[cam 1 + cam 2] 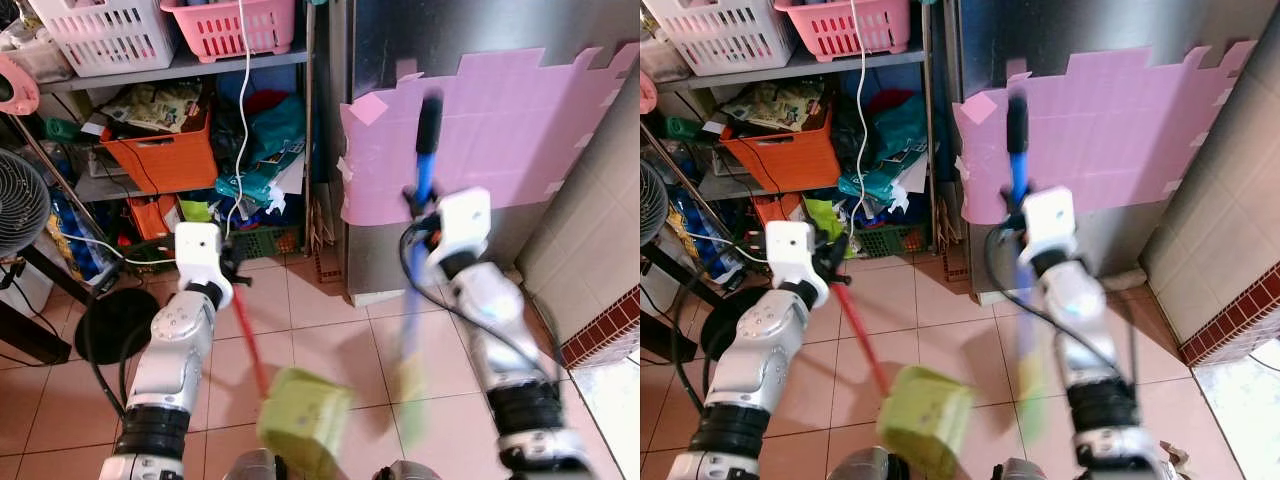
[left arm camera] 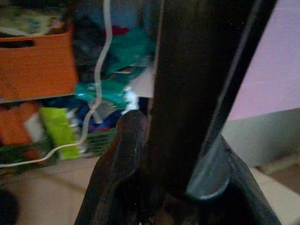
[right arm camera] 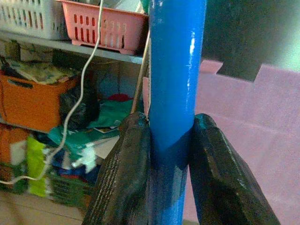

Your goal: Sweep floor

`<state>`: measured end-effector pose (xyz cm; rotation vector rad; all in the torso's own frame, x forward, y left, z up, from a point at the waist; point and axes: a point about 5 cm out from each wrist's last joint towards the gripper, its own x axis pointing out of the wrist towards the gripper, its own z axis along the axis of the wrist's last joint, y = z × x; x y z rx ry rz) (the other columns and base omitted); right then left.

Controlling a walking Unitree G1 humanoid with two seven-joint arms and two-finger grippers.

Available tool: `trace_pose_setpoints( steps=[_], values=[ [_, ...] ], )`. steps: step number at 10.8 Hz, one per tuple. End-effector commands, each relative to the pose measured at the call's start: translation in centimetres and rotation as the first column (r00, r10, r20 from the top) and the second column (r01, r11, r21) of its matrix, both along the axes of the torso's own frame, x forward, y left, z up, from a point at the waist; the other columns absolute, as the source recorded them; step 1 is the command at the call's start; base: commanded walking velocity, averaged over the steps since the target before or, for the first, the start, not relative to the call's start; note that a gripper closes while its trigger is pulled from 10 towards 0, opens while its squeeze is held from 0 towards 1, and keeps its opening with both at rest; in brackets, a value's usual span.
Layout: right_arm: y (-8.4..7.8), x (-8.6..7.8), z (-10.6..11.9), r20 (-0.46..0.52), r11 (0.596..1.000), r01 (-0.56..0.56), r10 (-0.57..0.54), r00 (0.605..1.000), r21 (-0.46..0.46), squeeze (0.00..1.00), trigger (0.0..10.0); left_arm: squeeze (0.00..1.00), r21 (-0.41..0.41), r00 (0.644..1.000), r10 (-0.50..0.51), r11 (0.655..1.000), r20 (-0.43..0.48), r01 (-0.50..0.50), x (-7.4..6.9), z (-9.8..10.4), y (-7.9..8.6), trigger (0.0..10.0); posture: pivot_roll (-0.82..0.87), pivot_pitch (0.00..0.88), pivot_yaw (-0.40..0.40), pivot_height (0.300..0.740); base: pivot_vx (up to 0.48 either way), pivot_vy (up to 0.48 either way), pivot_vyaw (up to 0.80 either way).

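Blue broom handle [image 3: 176, 75] clenched in right hand [image 3: 171, 154], left hand [image 1: 232, 272] grasping red dustpan handle [image 1: 252, 350]

Pinkish tiled floor [image 1: 320, 330], dark grout lines. On it at the left a round black fan base [image 1: 115, 322] with a black cable looping beside it. A green crate [image 1: 262, 241] stands on the floor under the shelving, an orange box [image 1: 152, 215] just beside it, clutter packed around both. A grey cabinet [image 1: 400, 255] stands on the tiles, pink sheet [image 1: 500, 140] taped to its front. Metal shelf unit [image 1: 190, 65] at the back: top shelf carries a white basket [image 1: 105, 35] and a pink basket [image 1: 230, 25] side by side; the shelf below holds an orange bin [image 1: 165, 155] with papers on top. Red brick-pattern edging [image 1: 605, 325] at far right.
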<state>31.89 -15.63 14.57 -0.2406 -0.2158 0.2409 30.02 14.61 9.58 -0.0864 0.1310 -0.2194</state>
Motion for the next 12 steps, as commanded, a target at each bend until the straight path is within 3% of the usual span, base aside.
trace_pose_setpoints(
  steps=[1, 2, 4, 5, 9, 12],
  values=[
    [0.4, 0.0, 1.0, 0.050, 1.000, -0.011, 0.011, 0.999, 0.000, 0.00, 10.0, 0.00, -0.037, 0.995, -0.048, 0.998, 0.090, 0.052, 0.1, 1.7, -0.5, 10.0, -0.10, 0.000, 0.078, 0.740, 0.000, 0.000, 0.00],
    [0.0, -0.3, 0.5, 0.028, 1.000, -0.004, 0.004, 1.000, -0.013, 0.00, 10.0, 0.00, -0.076, 0.985, -0.105, 0.990, 0.138, 0.117, 0.0, 2.5, -1.0, 10.0, -0.10, 0.000, 0.076, 0.740, 0.000, 0.000, -0.80],
    [0.0, -0.3, 0.0, 0.012, 1.000, -0.001, 0.001, 1.000, -0.026, 0.00, 10.0, 0.00, -0.058, 0.979, -0.120, 0.990, 0.163, 0.131, 0.4, 3.1, -1.1, 10.0, -0.10, 0.000, 0.076, 0.740, 0.000, 0.000, -0.80],
    [0.1, -0.3, -0.3, 0.002, 1.000, 0.000, 0.000, 1.000, -0.029, 0.00, 10.0, 0.00, -0.018, 0.990, -0.058, 0.998, 0.127, 0.061, 0.9, 2.9, -0.6, 10.0, -0.10, 0.000, 0.077, 0.740, 0.000, 0.000, 0.00],
    [0.4, -0.9, -1.2, -0.046, 0.999, 0.032, -0.032, 0.998, 0.015, 0.00, 10.0, 0.00, -0.063, 0.995, -0.053, 0.996, 0.090, 0.059, 0.7, 2.6, -1.1, 10.0, -0.11, 0.000, 0.076, 0.740, 0.000, 0.000, 0.00],
    [0.6, -1.1, -1.7, -0.071, 0.999, 0.036, -0.034, 0.997, 0.028, 0.00, 10.0, 0.00, -0.088, 0.994, -0.071, 0.993, 0.081, 0.078, 0.7, 2.7, -1.4, 10.0, -0.11, 0.000, 0.076, 0.740, 0.000, 0.440, -0.53]
  ],
)
